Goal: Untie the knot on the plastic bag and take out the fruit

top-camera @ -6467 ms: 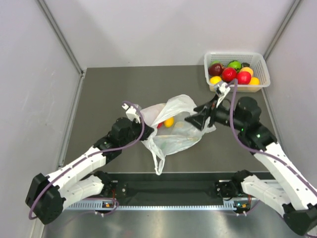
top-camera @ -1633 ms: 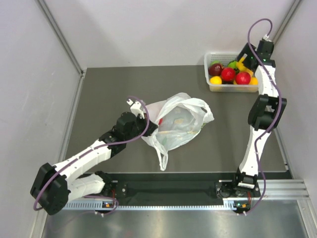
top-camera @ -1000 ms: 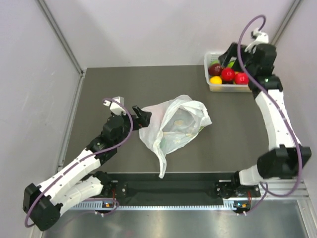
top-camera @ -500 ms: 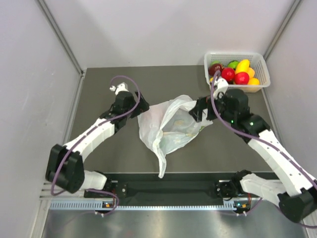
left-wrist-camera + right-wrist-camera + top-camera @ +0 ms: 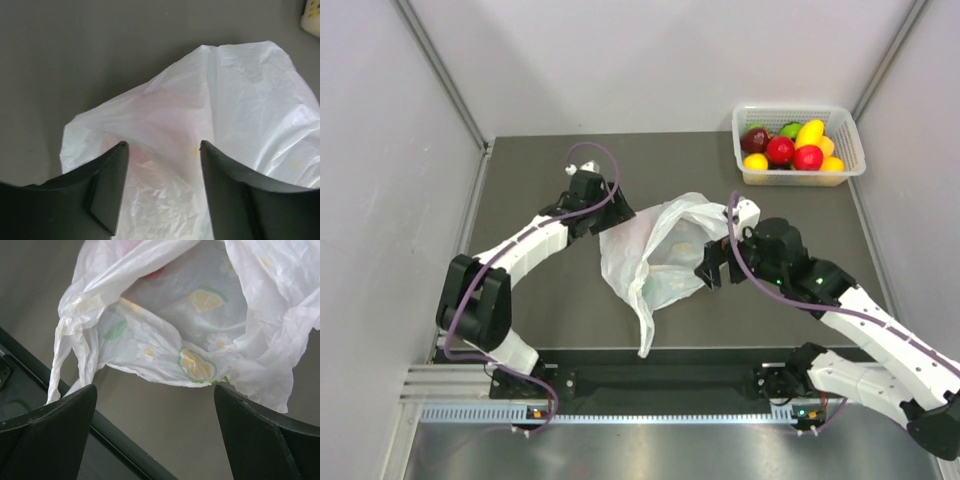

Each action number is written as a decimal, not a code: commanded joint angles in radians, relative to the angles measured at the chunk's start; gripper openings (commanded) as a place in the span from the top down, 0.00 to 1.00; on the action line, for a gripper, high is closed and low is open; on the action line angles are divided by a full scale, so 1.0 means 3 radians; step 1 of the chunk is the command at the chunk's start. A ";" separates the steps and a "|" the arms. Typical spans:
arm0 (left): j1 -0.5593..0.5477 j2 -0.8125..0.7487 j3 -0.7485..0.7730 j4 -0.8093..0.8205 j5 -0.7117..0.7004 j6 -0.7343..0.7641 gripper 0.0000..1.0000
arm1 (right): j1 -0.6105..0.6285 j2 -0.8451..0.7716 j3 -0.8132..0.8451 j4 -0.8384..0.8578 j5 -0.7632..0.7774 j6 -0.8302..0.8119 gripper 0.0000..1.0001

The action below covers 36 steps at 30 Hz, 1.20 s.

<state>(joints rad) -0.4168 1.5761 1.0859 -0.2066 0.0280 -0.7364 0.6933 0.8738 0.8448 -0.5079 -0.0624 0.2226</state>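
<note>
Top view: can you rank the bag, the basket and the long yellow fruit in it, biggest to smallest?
1. The bag, clearly largest.
2. The basket, smaller than the bag.
3. The long yellow fruit, by far the smallest.

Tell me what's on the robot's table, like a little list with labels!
bag: white, crinkly, citrus prints, lying mid-table
left gripper: open, at the bag's far-left edge
right gripper: open, by the bag's right side
basket: far right corner, apart from the bag
fruit: red, yellow, green, piled in the basket
red patch: shows through the bag; can't tell what it is
table: dark grey
</note>
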 commanded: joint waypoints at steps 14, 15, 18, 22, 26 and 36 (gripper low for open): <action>0.0034 -0.0304 -0.0163 0.0223 0.0637 -0.0061 1.00 | 0.0363 0.0661 -0.0264 0.0864 0.0340 0.0168 0.00; 0.0034 -0.0365 -0.0178 0.0233 0.0658 -0.0101 1.00 | 0.0358 0.0732 -0.0285 0.0946 0.0351 0.0183 0.00; 0.0034 -0.0482 -0.0219 0.0279 0.0786 -0.0204 1.00 | 0.0368 0.0876 -0.0356 0.1094 0.0504 0.0270 0.02; 0.0034 -0.0646 -0.0240 0.0325 0.0909 -0.0311 1.00 | 0.0373 0.1035 -0.0423 0.1243 0.0714 0.0378 0.03; 0.0034 -0.0764 -0.0280 0.0310 0.0975 -0.0373 1.00 | 0.0368 0.1157 -0.0443 0.1401 0.0918 0.0475 0.00; 0.0034 -0.0912 -0.0571 0.0377 0.1062 -0.0470 1.00 | 0.0368 0.1612 -0.0362 0.1525 0.1454 0.0791 0.00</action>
<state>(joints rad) -0.4118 1.3373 0.9497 -0.1421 0.3229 -0.8574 0.7902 1.3312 0.7067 -0.0864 0.2447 0.3973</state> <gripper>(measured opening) 0.011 0.996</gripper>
